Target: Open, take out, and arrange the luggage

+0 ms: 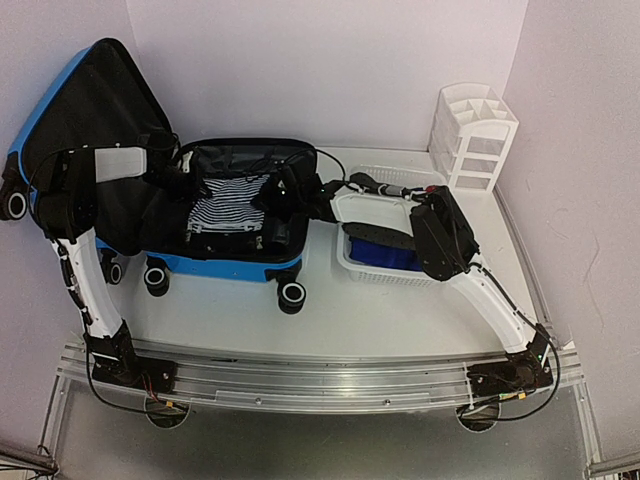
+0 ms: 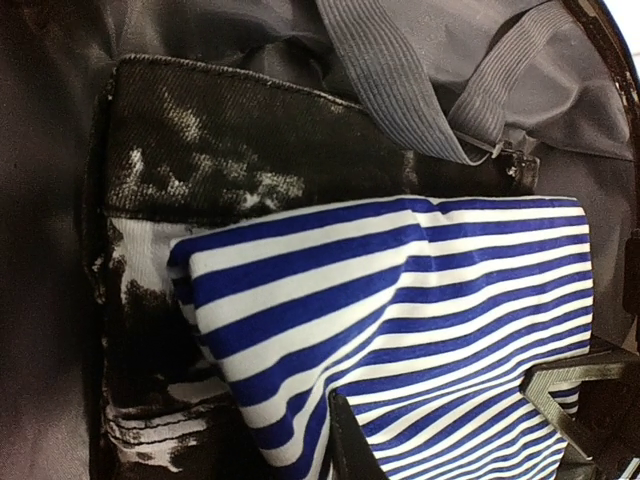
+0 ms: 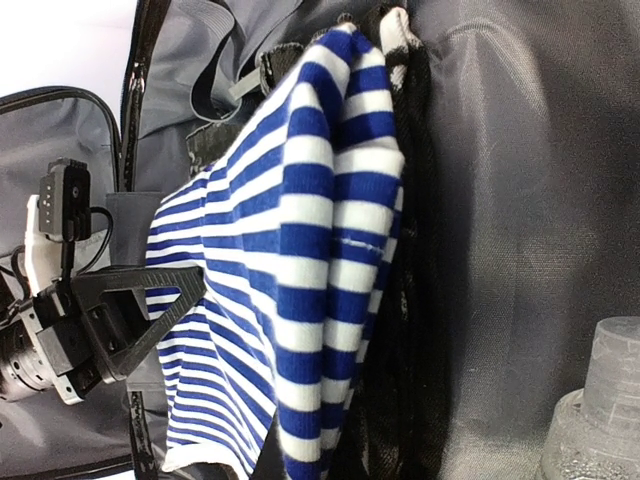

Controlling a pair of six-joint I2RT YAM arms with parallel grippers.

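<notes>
The blue luggage [image 1: 225, 268] lies open on the table, with its lid [image 1: 85, 120] standing up at the left. A blue-and-white striped shirt [image 1: 225, 205] lies folded inside on a black-and-white garment [image 2: 190, 170]. My left gripper [image 1: 195, 188] is inside the case, shut, with its fingers [image 2: 350, 445] together pinching the shirt [image 2: 400, 300]. My right gripper [image 1: 282, 195] reaches in from the right. It appears shut on the shirt's near edge [image 3: 320, 300], which is bunched up toward its camera. Its fingertips are hidden by the cloth.
A white perforated basket [image 1: 352, 268] holding blue and black items stands right of the case, under my right arm. A white compartmented organizer [image 1: 475, 135] stands at the back right. Grey elastic straps [image 2: 400, 80] cross the case lining.
</notes>
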